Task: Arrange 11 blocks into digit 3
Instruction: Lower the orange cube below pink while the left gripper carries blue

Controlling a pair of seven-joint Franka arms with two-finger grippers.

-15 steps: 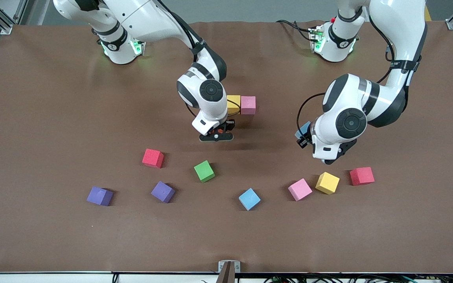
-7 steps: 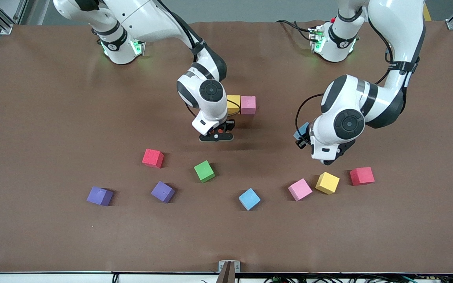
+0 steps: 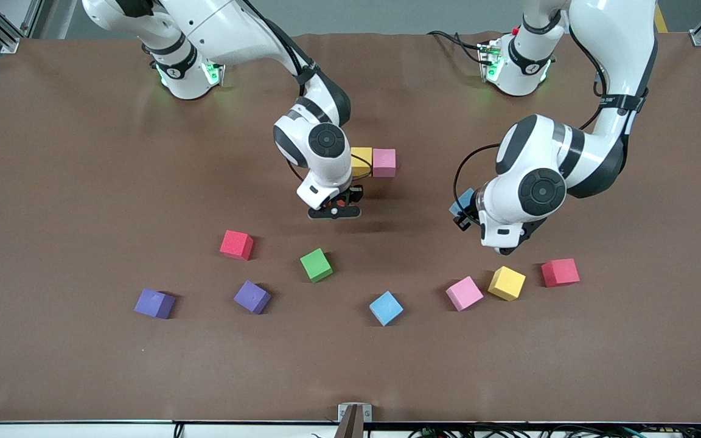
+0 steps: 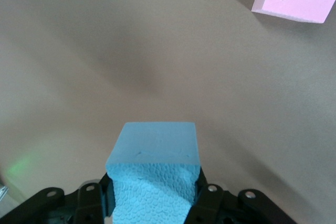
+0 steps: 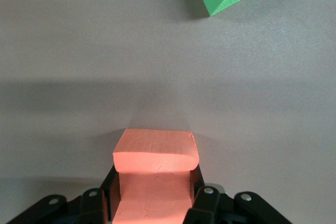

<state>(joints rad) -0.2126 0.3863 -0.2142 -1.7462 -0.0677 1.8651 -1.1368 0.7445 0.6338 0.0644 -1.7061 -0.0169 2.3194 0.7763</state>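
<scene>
Right, my left gripper [image 4: 152,203] clamps a blue block [image 4: 155,174] over bare table, my right gripper [image 5: 152,203] grips an orange block [image 5: 153,177] above the mat, near the touching yellow block [image 3: 361,162] and pink block [image 3: 384,162].

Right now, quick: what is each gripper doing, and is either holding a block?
Left gripper: closed on a light blue block, in the air above bare table.
Right gripper: closed on an orange block, above bare table.
</scene>
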